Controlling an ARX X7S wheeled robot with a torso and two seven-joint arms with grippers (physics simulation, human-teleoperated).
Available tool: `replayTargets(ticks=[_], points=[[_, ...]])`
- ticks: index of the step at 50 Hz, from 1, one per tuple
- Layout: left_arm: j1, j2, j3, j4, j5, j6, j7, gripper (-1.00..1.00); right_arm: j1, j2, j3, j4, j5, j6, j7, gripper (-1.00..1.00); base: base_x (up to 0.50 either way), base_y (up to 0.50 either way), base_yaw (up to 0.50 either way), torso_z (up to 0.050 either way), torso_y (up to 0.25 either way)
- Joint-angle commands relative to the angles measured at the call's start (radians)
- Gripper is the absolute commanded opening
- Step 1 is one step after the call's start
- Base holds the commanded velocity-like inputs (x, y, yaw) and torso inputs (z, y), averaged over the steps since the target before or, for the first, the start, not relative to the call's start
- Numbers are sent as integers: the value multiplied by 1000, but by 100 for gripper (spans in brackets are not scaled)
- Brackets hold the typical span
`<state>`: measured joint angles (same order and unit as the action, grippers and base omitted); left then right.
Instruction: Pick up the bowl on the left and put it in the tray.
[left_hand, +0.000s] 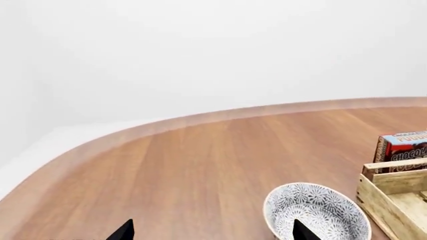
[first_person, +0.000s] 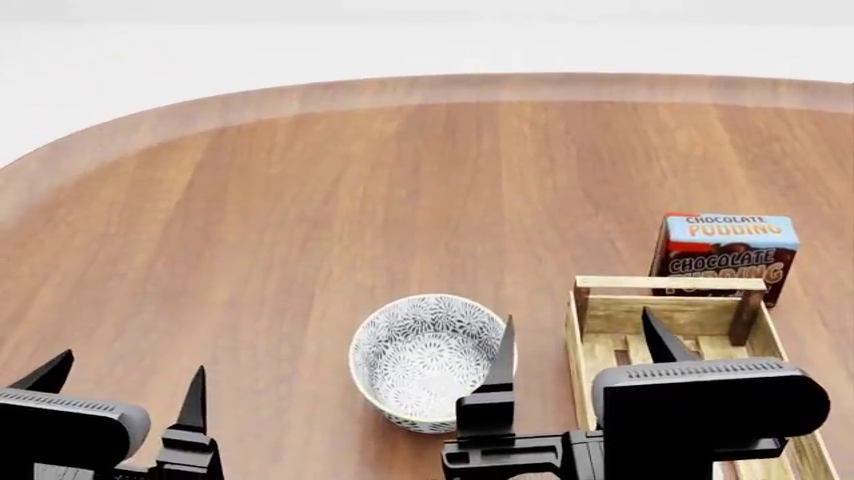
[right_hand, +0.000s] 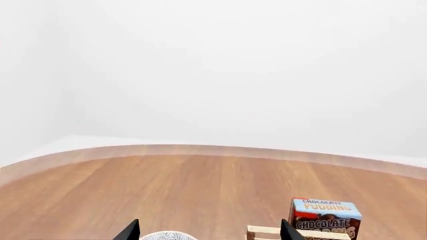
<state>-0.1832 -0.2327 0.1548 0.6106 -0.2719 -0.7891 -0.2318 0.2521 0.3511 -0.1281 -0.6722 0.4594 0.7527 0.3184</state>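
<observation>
Bowl (first_person: 424, 361) first: round, white, covered inside and out with fine grey-blue flowers, sitting upright on the wooden tabletop (first_person: 334, 200) just left of the slatted light-wood tray (first_person: 582, 350), not touching it. Behind the tray stands a chocolate pudding box (first_person: 725, 252). Only the head view shows the whole bowl; the right wrist view catches just its rim. Both the left hand (first_person: 123, 395) and right hand (first_person: 582, 345) hang open, empty.

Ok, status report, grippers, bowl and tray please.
Left gripper and right gripper open, empty. Bowl on table, untouched, beside tray. Pudding box behind tray; path clear.
</observation>
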Motion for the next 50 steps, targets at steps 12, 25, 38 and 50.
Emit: replayTargets(ticks=[12,25,38,50], points=[[12,21,-40,-44,-21,86,30,100,-25,-2,10,-1,-24,-34,-29,100,0,0,0,5,-231],[17,14,-38,-42,-25,98,25,100,-32,3,11,-1,-22,-46,-25,100,0,0,0,11,-250],[17,8,-35,-44,-31,102,20,100,-32,6,8,4,-20,-50,-22,100,0,0,0,11,-250],[19,-6,-5,-41,-1,108,1,100,-39,11,5,11,-19,-64,-23,100,0,0,0,11,-250]])
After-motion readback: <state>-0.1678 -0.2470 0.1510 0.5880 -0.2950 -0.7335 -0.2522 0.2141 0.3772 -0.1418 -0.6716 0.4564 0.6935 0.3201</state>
